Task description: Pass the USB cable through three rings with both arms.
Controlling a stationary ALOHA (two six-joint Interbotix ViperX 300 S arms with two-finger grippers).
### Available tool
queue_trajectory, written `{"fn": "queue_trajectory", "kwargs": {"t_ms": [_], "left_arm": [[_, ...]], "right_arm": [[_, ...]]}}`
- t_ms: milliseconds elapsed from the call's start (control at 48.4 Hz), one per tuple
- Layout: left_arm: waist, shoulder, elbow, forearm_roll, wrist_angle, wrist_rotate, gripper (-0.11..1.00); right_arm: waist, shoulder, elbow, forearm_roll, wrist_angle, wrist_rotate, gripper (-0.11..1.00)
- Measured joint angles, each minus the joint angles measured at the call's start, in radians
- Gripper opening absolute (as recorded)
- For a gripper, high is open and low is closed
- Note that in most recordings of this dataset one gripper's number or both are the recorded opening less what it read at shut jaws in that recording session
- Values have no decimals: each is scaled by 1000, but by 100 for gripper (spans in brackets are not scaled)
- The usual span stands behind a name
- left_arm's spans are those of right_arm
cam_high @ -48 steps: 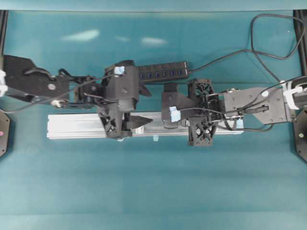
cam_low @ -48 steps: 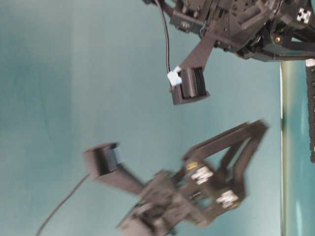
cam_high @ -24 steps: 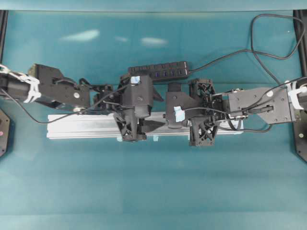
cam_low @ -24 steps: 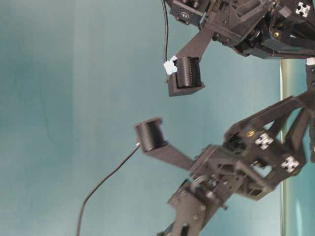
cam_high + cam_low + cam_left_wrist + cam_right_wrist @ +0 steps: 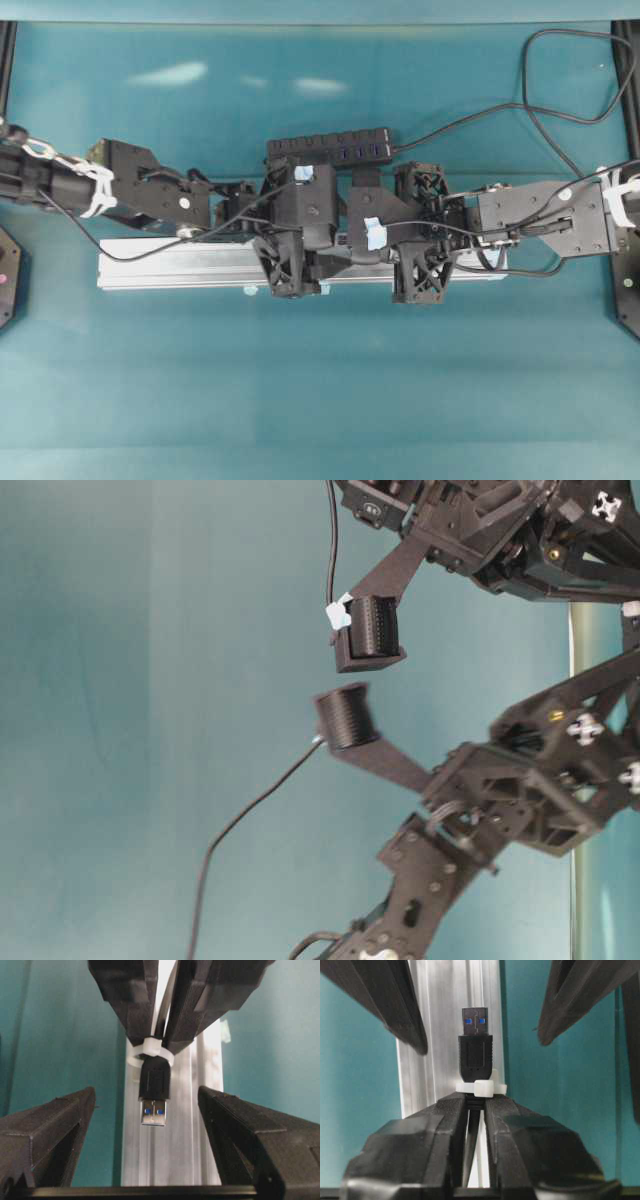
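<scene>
Black lattice-framed arms (image 5: 300,215), blue tape patches (image 5: 375,234)

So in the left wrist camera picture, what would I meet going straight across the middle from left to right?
One finger of the open left pincer → the USB cable plug, poking through a whitish ring → the other finger.

rail (image 5: 170,265) middle hidden under arms, other rings unseen
</scene>
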Motion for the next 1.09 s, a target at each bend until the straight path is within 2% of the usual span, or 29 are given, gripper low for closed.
{"fn": "queue_trajectory", "kwargs": {"t_ms": [165,268,372,558,599,1094], "left_arm": [[0,8,-12,2,-2,0,88],[0,9,-15,2,-2,0,80],[0,11,-15,0,-2,0,66],[-2,20,-17,2,0,-2,26],[-3,20,-15,2,2,2,22],[-5,23,-17,0,0,2,22]], "right_arm": [[0,0,0,0,0,0,-8],[-2,0,0,0,0,0,-8],[-2,0,0,-2,0,0,-8],[-2,0,0,0,-5,0,-8],[-2,0,0,0,-6,0,-8],[-2,-6,11,-2,-8,6,-4]]}}
